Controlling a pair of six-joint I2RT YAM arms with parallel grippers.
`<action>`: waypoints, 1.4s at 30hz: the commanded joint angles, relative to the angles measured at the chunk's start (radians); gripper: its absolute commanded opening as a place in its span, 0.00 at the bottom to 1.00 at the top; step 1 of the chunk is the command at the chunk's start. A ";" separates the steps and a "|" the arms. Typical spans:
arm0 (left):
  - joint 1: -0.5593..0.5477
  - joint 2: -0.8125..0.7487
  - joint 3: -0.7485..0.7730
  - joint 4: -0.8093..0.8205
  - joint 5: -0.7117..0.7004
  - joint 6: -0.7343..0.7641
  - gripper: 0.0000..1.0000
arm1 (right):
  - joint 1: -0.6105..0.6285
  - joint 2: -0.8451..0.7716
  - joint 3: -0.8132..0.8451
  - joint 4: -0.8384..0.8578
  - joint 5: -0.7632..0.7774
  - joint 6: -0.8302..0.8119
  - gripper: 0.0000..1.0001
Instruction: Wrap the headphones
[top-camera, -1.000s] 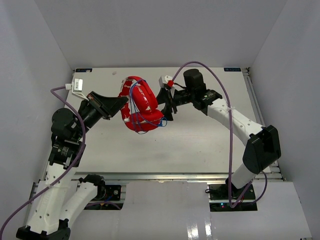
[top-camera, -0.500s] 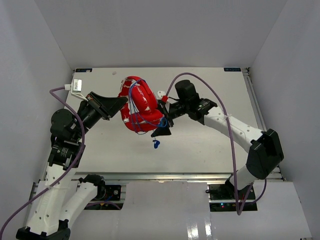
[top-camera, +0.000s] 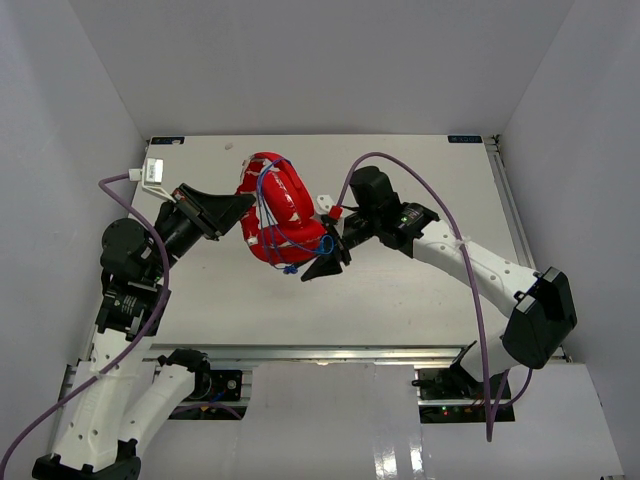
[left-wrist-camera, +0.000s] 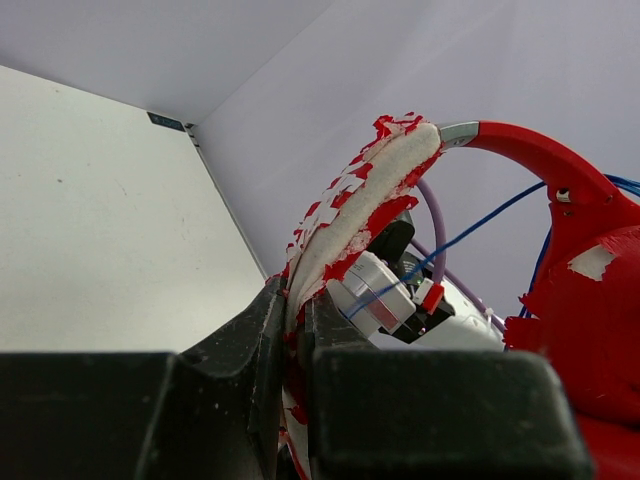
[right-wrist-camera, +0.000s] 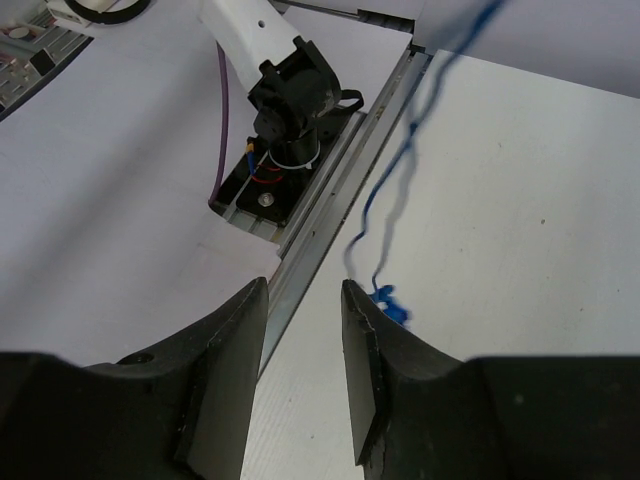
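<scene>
Headphones (top-camera: 280, 215), glossy red, hang in the air above the middle of the pale tabletop (top-camera: 400, 290), between the two arms and clear of the surface. The left pincer (top-camera: 240, 208) reaches in from the left and is clamped tight on them. In the left wrist view its two black fingers (left-wrist-camera: 250, 340) squeeze the padded headband (left-wrist-camera: 350, 215), whose red skin is flaking off white foam. The red hard arc of the band curves away to the upper right, and one earcup (left-wrist-camera: 590, 330) fills the right edge of that view. Thin blue cord (top-camera: 268, 205) lies in several loops over the red shells, and its loose end trails down below the lower earcup.

The right pincer (top-camera: 312, 272) sits just beside the lower right of the headphones, pointing down and to the left. In the right wrist view its jaws stand partly apart with nothing between them. The cord's free end hangs beyond them, past the fingertips, with the blue plug (right-wrist-camera: 390, 303) dangling at the bottom above the tabletop. I cannot tell whether the cord touches either finger. Behind it run the metal rail (right-wrist-camera: 330, 250) at the tabletop's near edge and a black arm base (right-wrist-camera: 290, 100). A purple cable (top-camera: 470, 290) loops over the right arm.
</scene>
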 joint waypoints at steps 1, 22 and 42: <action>-0.004 -0.021 0.035 0.046 -0.008 -0.040 0.00 | -0.002 -0.014 0.004 0.000 -0.059 0.003 0.46; -0.004 -0.023 0.026 0.052 -0.005 -0.047 0.00 | -0.157 -0.057 -0.026 0.043 0.169 0.050 0.69; -0.004 -0.037 0.031 0.042 0.007 -0.075 0.00 | 0.004 -0.076 -0.056 0.160 -0.053 0.269 0.93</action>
